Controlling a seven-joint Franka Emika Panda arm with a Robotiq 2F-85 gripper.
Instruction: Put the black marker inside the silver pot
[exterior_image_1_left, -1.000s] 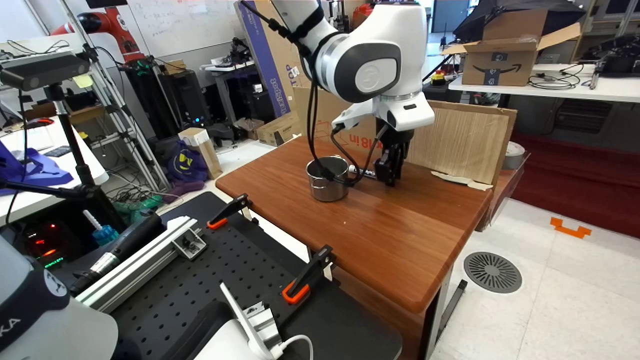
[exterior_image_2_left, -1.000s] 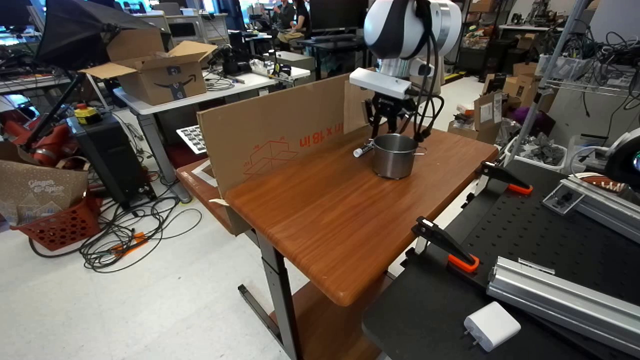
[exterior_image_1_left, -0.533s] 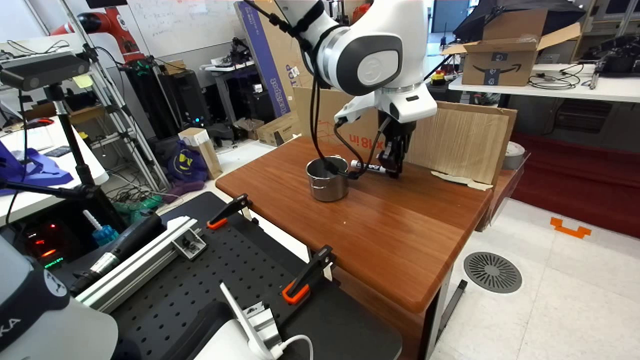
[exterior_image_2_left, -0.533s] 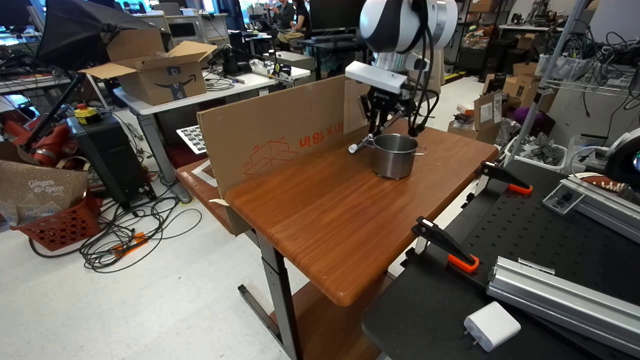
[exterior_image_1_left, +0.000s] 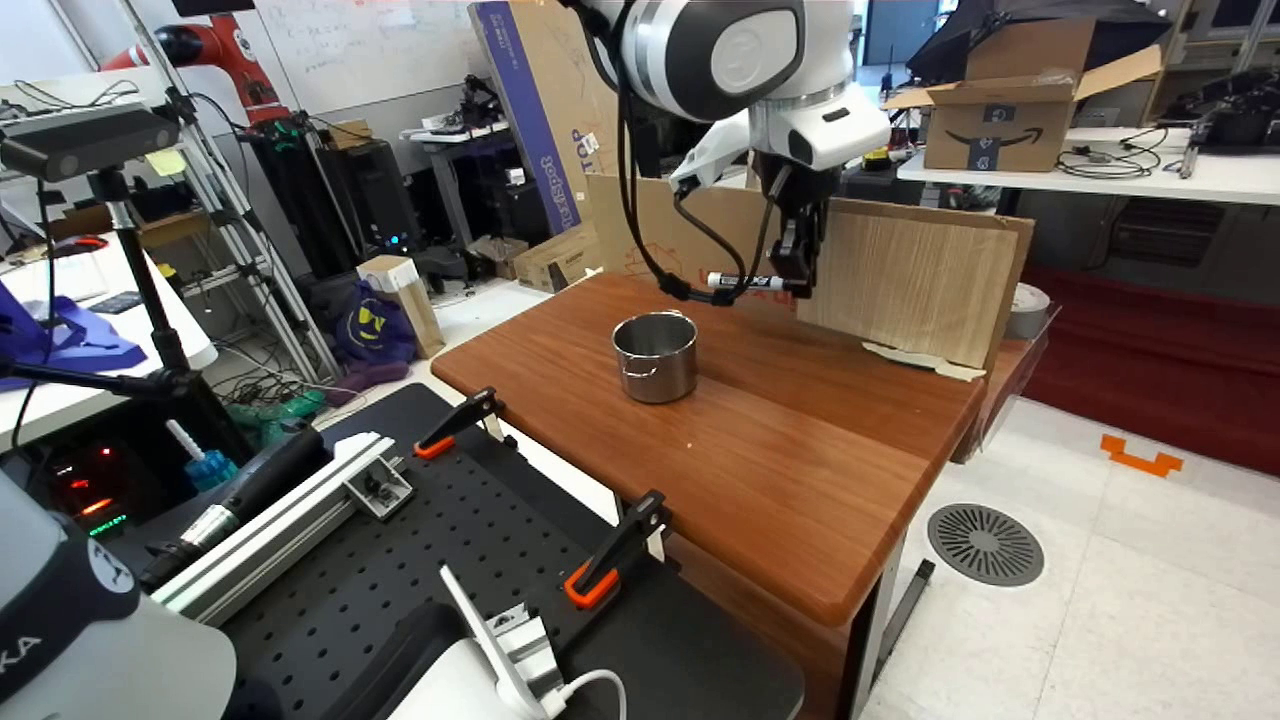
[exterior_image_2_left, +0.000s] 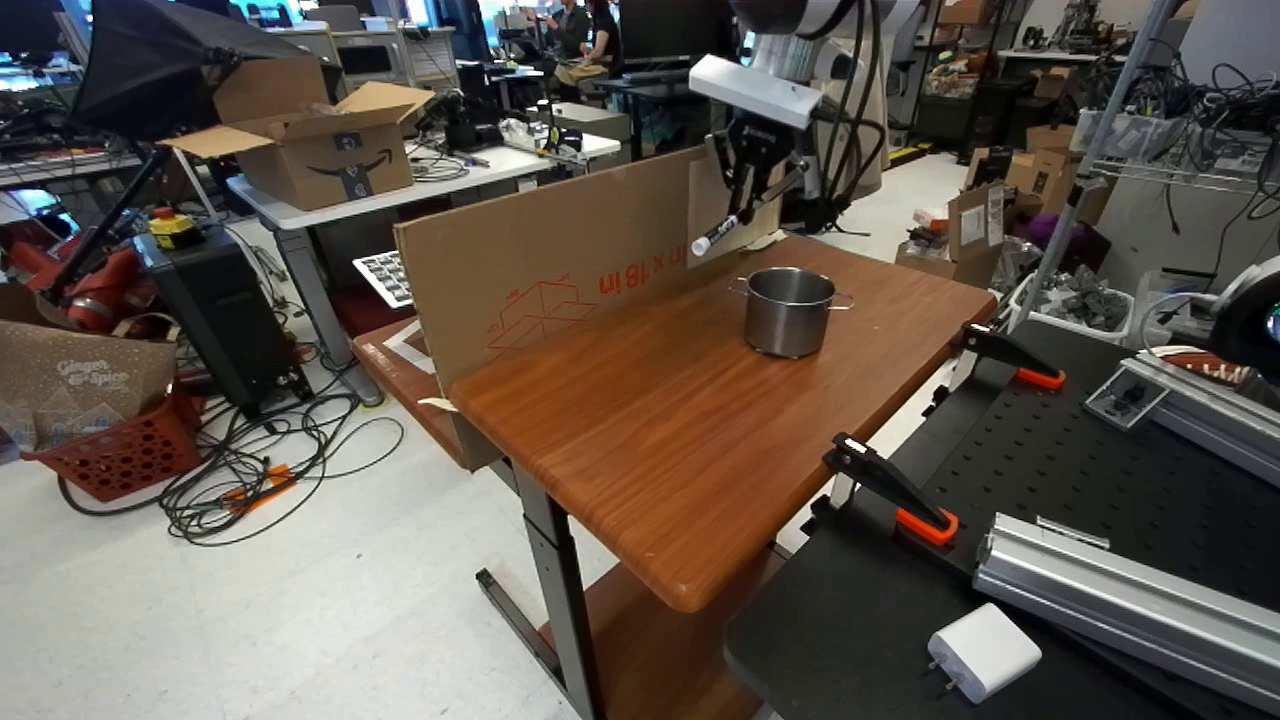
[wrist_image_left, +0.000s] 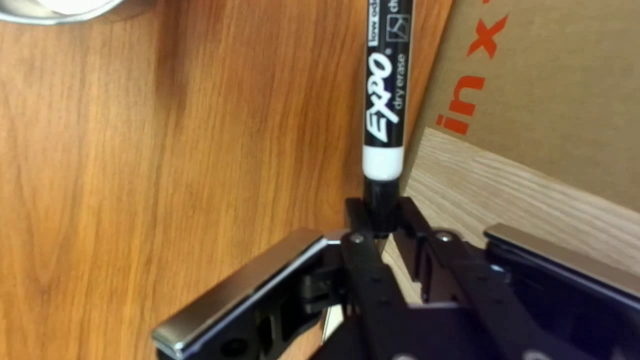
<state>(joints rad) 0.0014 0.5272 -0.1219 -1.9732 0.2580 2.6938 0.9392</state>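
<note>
The black marker, with white bands and lettering, shows in both exterior views (exterior_image_1_left: 745, 282) (exterior_image_2_left: 717, 234) and the wrist view (wrist_image_left: 385, 90). My gripper (exterior_image_1_left: 797, 284) (exterior_image_2_left: 746, 212) (wrist_image_left: 381, 215) is shut on its black end, and the marker sticks out sideways from the fingertips. It is held above the table, roughly level in an exterior view. The silver pot stands upright on the table in both exterior views (exterior_image_1_left: 656, 366) (exterior_image_2_left: 787, 318), apart from the gripper. Only part of its rim (wrist_image_left: 55, 20) shows at the top left of the wrist view.
A cardboard panel (exterior_image_1_left: 910, 285) (exterior_image_2_left: 560, 265) stands along the table's edge, close to the gripper. The brown table (exterior_image_1_left: 780, 470) carries the pot. Black cables (exterior_image_1_left: 690, 290) hang in a loop from the arm. Clamps (exterior_image_1_left: 615, 555) hold a black board against the table's near side.
My gripper has risen with the marker, which was down beside the pot on the table. The hanging cable loop, which was in front of the pot, is now above it.
</note>
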